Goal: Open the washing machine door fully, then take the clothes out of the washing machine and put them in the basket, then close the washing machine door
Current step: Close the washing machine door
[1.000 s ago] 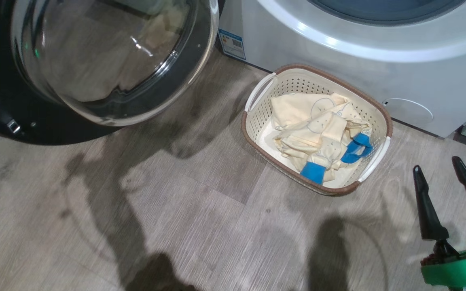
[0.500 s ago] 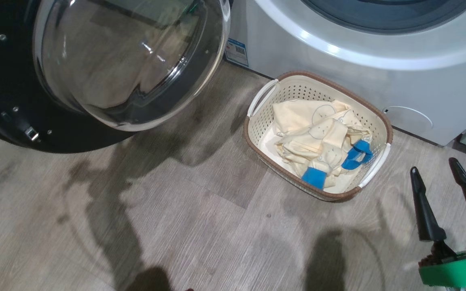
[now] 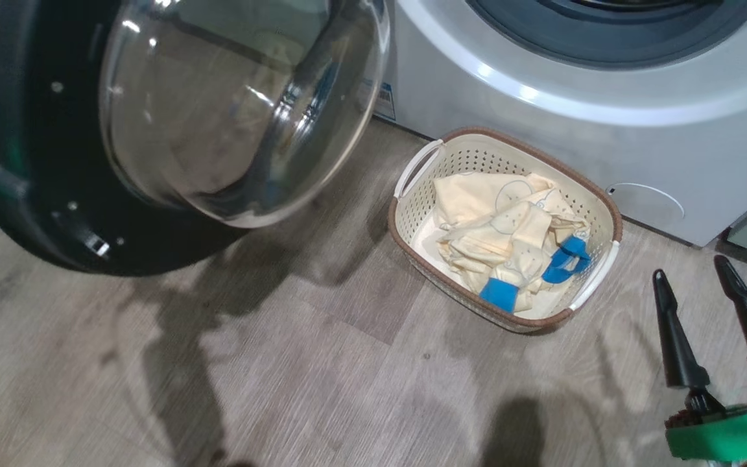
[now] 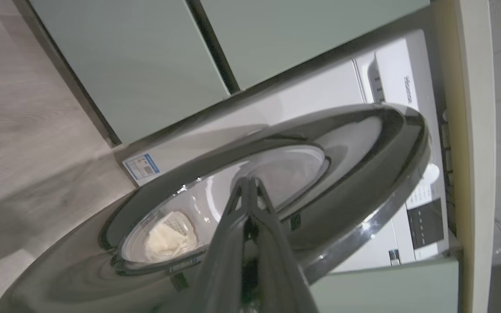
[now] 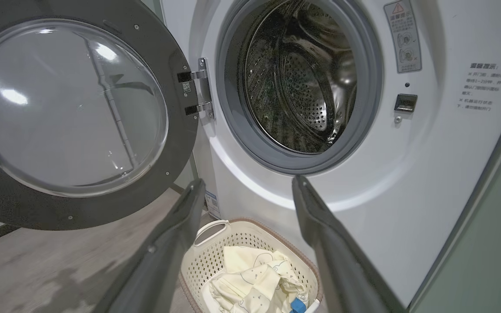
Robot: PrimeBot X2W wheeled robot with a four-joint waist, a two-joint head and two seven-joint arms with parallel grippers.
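Head view: the washing machine door (image 3: 179, 123) hangs out on its hinge at the left, black rim low over the floor (image 3: 283, 363), with the washing machine (image 3: 542, 84) front open beside it. Left wrist view has the left gripper (image 4: 248, 187) with fingers pressed together, pointed at the door's outer face; contact I can't quite call.

Here's the danger: that face is glossy and bulging, so a push from closed tips could skid off toward the rim and leave the door ajar and unlatched.

Second worry: the right gripper (image 3: 690, 269), fingers spread wide and holding nothing, hovers out in front of the machine beyond the basket (image 3: 490, 152). If it sits inside the door's swing, the rim could knock it. The basket stands just beside the machine's base, and a low door edge might clip its handle.

Containers now. The basket holds the clothes (image 3: 509, 227), cream fabric bunched with blue cuffs showing at the near end. The drum (image 5: 302, 78) shows bare perforated metal, nothing visibly inside.
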